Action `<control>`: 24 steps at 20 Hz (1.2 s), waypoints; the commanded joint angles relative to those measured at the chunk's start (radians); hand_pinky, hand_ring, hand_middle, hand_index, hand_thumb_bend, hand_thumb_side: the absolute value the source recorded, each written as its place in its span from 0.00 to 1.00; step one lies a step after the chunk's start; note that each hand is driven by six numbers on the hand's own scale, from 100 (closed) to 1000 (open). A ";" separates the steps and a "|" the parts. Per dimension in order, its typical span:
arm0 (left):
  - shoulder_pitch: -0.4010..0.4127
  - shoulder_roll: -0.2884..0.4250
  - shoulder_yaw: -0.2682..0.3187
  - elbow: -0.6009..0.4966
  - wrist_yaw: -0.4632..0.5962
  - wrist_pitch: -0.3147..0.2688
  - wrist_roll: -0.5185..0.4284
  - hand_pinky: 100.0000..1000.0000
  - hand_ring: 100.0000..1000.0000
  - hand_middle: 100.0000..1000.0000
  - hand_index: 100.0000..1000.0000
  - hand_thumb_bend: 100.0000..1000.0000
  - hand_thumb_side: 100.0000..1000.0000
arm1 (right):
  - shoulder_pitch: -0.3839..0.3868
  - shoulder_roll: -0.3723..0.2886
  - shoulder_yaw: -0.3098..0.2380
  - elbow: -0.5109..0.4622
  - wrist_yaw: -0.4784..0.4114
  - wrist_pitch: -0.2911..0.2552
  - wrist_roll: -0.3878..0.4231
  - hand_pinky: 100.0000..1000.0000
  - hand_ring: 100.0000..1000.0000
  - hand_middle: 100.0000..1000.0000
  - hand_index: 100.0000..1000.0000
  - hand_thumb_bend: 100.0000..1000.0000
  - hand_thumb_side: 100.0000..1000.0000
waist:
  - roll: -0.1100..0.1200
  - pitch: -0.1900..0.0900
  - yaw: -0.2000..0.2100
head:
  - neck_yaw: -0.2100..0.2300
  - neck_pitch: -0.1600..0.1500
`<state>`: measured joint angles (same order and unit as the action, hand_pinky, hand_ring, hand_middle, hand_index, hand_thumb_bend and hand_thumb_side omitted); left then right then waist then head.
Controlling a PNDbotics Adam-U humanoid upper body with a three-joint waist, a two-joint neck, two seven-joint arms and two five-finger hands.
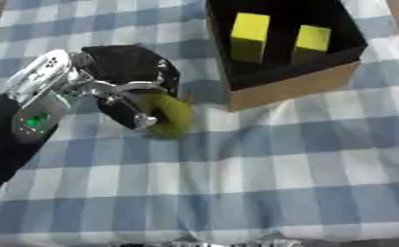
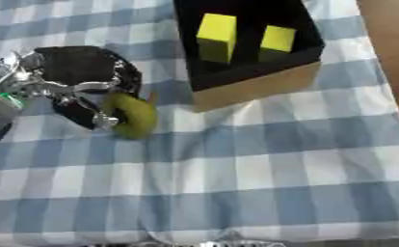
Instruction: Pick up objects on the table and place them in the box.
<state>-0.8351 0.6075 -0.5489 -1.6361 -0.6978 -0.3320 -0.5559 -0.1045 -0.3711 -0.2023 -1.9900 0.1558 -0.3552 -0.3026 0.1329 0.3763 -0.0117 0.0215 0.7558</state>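
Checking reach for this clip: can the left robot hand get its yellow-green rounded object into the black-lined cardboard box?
Probably yes: left robot hand holds the yellow-green rounded object beside the black-lined cardboard box, nothing between them.

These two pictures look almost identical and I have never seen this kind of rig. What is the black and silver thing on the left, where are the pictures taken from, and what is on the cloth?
Both pictures come from one stereo camera in a humanoid robot's head, looking down at its work: one from the left eye, one from the right, at the same moment. That is why they nearly match.

The black and silver thing is the robot's left hand, reaching in from the left side. Its fingers are curled round a yellow-green rounded object, which sits just above or on the blue and white checked cloth; I cannot tell which. What the object is I cannot make out.

Further back stands an open cardboard box with a dark inside. Two yellow blocks already stand upright in it, side by side.

The right hand shows in neither picture.
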 commanded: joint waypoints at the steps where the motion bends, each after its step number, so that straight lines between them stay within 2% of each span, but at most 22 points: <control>1: -0.012 0.042 0.033 -0.046 0.019 -0.004 0.011 0.69 0.65 0.54 0.47 0.00 0.15 | 0.001 -0.012 -0.005 -0.010 0.002 -0.003 -0.002 0.92 1.00 0.33 0.87 0.00 0.41 | -0.011 -0.010 0.003 | 0.013 0.005; 9: -0.059 0.073 0.111 -0.153 0.098 0.011 0.040 0.69 0.65 0.54 0.47 0.00 0.15 | 0.011 -0.020 -0.011 -0.010 0.005 -0.008 -0.013 0.92 1.00 0.33 0.87 0.00 0.41 | -0.010 -0.023 0.008 | -0.014 0.001; 13: -0.105 0.063 0.149 -0.157 0.132 0.027 0.065 0.70 0.65 0.54 0.48 0.00 0.17 | 0.011 -0.025 -0.011 -0.010 0.006 -0.011 -0.017 0.92 1.00 0.33 0.87 0.00 0.41 | -0.008 -0.027 0.009 | -0.032 -0.008; 16: -0.178 0.023 0.163 -0.087 0.185 0.026 0.070 0.70 0.65 0.54 0.49 0.00 0.17 | 0.010 -0.034 -0.010 -0.010 0.004 -0.014 -0.019 0.92 1.00 0.34 0.87 0.00 0.41 | -0.003 -0.033 0.007 | -0.035 -0.006; 19: -0.268 -0.033 0.179 0.027 0.225 -0.001 0.062 0.70 0.65 0.54 0.49 0.00 0.17 | 0.010 -0.039 -0.007 -0.010 0.000 -0.014 -0.018 0.92 1.00 0.34 0.87 0.00 0.41 | 0.000 -0.040 -0.001 | -0.027 -0.005; 24: -0.388 -0.150 0.233 0.247 0.205 -0.058 0.098 0.71 0.65 0.54 0.49 0.00 0.18 | 0.004 -0.045 -0.005 -0.010 -0.007 -0.016 -0.014 0.92 1.00 0.34 0.87 0.00 0.41 | 0.005 -0.042 -0.017 | 0.030 -0.024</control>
<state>-1.1964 0.4673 -0.3462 -1.4277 -0.4888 -0.3749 -0.4682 -0.0937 -0.3873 -0.2026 -1.9900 0.1545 -0.3692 -0.3173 0.1332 0.3729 -0.0288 0.0365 0.7456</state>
